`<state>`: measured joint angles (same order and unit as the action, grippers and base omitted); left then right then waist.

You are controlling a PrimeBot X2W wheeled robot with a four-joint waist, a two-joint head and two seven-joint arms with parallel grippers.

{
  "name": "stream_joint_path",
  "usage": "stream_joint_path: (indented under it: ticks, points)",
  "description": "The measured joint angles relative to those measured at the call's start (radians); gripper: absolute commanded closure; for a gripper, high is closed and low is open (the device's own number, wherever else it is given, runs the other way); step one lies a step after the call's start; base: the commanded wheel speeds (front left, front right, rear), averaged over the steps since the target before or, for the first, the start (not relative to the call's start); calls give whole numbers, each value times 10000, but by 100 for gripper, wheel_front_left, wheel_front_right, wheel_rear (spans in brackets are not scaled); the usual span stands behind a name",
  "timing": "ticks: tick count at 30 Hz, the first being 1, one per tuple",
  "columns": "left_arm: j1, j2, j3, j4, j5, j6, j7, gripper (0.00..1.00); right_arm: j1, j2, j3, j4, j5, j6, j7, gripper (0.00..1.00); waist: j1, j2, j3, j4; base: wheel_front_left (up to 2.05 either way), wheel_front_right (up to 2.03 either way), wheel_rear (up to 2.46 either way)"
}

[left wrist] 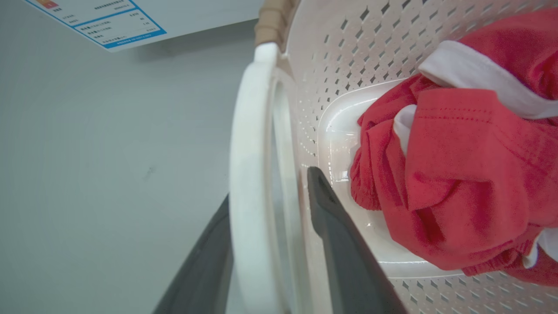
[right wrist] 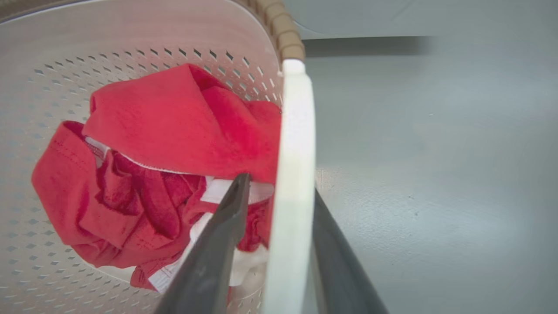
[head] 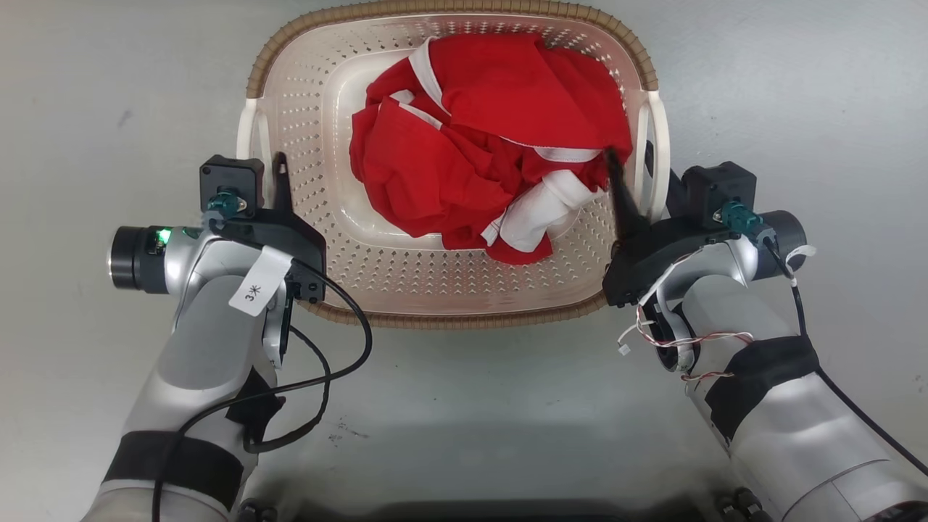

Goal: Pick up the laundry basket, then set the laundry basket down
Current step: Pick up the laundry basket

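Observation:
The laundry basket [head: 304, 94], cream-white and perforated with a brown woven rim, sits centred in front of me on the grey floor. It holds a heap of red and white clothes [head: 493, 145]. My left gripper [head: 262, 163] straddles the basket's left white handle [left wrist: 248, 144], with one finger inside against the wall and the other outside. My right gripper [head: 629, 156] clamps the right handle [right wrist: 294, 144] the same way, its inner finger [right wrist: 218, 235] lying beside the clothes. Both look shut on the handles. Whether the basket rests on the floor or hangs just above it, I cannot tell.
Grey floor [head: 797, 87] surrounds the basket on all sides. A white panel with a blue-edged label [left wrist: 117, 22] stands beyond the basket in the left wrist view. My base's front edge [head: 478, 507] lies at the bottom of the head view.

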<state>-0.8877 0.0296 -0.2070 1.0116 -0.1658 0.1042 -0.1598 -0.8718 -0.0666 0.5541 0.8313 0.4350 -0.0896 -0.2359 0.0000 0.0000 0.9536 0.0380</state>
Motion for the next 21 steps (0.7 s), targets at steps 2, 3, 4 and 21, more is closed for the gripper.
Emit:
stream_joint_path:
  ticks: [2,3,4,21]
  points:
    - [-57,0,-79,130,0,-127,-4,100,-35,-13,27,169,81,-113,-2,71,0,0,-17,13,0,0,0]
    - [-58,6,-136,173,-27,-215,-4,100,-35,-21,63,249,123,-169,-2,87,0,0,-42,17,0,0,0]
    - [-54,6,-213,217,-84,-221,-4,100,-34,-35,92,305,224,-182,0,100,0,0,-75,20,0,0,0]
    - [736,94,-1942,167,-2226,-134,-17,100,90,-128,1112,1104,1580,-424,150,100,1,0,-1264,-187,0,0,0]
